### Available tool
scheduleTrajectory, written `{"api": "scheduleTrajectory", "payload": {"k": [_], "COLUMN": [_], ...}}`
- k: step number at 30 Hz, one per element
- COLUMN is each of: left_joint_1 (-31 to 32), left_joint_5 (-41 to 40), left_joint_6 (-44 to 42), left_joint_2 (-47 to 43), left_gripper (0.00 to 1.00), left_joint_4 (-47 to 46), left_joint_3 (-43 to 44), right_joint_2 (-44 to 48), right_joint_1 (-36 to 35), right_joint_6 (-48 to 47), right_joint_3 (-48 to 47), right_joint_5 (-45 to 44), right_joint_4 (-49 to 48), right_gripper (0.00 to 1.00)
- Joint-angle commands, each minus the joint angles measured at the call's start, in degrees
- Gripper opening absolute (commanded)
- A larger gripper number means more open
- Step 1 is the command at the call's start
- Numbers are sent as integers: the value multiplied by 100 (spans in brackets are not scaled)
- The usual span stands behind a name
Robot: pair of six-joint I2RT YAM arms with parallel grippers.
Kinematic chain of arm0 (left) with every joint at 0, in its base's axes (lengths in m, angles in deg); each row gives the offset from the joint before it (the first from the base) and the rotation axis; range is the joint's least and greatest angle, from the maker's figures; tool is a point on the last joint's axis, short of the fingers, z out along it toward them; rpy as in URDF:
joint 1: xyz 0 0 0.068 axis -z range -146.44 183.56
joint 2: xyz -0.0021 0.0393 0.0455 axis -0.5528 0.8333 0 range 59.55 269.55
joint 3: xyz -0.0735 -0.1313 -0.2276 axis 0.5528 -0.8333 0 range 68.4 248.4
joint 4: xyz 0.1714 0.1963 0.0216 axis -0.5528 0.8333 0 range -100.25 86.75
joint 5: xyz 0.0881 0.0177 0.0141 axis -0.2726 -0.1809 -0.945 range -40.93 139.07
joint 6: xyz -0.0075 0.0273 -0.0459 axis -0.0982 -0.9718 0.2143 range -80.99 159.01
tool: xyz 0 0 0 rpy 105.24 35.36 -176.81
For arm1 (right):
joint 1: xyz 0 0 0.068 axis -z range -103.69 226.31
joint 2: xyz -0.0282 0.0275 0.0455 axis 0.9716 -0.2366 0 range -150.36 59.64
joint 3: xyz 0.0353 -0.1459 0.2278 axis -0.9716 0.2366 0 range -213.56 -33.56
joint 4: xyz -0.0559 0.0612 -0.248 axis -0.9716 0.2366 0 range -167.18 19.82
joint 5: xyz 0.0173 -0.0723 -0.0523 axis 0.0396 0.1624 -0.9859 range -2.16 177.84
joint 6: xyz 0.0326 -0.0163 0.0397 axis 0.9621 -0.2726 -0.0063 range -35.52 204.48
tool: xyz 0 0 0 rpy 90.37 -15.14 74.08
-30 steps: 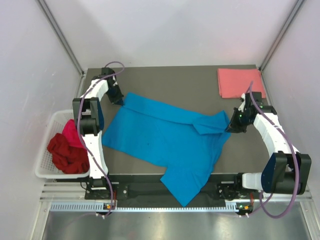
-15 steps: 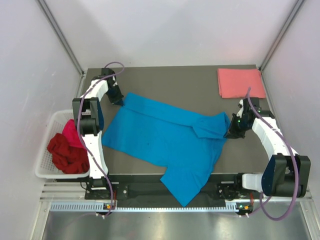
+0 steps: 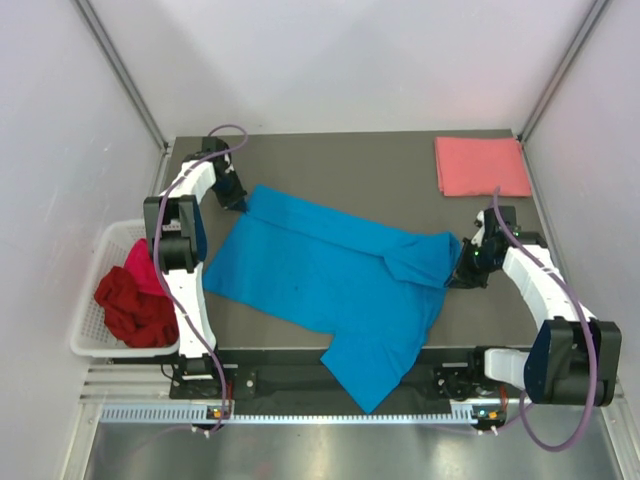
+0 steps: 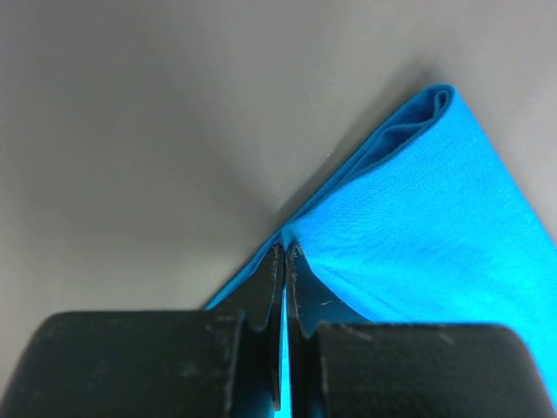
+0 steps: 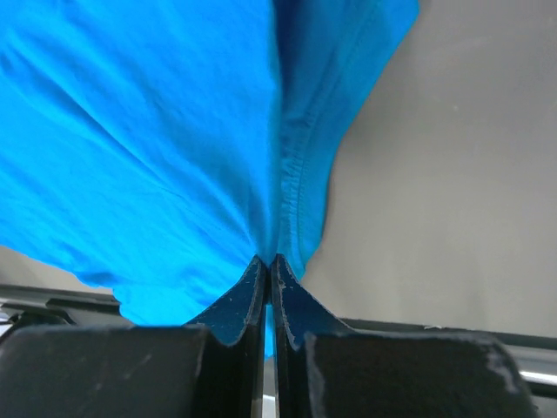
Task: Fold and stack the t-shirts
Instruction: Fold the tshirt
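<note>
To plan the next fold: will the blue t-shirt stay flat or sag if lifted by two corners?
Probably floppy: the blue t-shirt puckers where the left gripper and right gripper pinch it. Likely light: thin cloth, a flap lies folded over.

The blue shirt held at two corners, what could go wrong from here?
Both the left gripper and the right gripper pinch only a thin edge of the blue shirt, so the cloth might slip free when pulled. Part of the shirt hangs past the near edge of the table, over the mounting rail, where it could snag.
</note>
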Motion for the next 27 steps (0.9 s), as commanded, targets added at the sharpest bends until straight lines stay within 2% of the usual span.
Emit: {"api": "scheduleTrajectory", "payload": {"k": [1,27], "left_joint_1": [-37,-46], "left_joint_5": [-231,-460], "left_joint_6": [-6,-33], "left_joint_2": [-42,212], "left_gripper": [0,0], "left_joint_4": [57,92], "left_joint_3": [-273,-176], "right_joint_2": [109,-804], "right_joint_1": [-55,-73], "right_joint_6": [107,353], "right_joint_3": [75,673], "right_joint_5": [56,-455], "right_joint_4": [-182,-454], "right_gripper": [0,4]}}
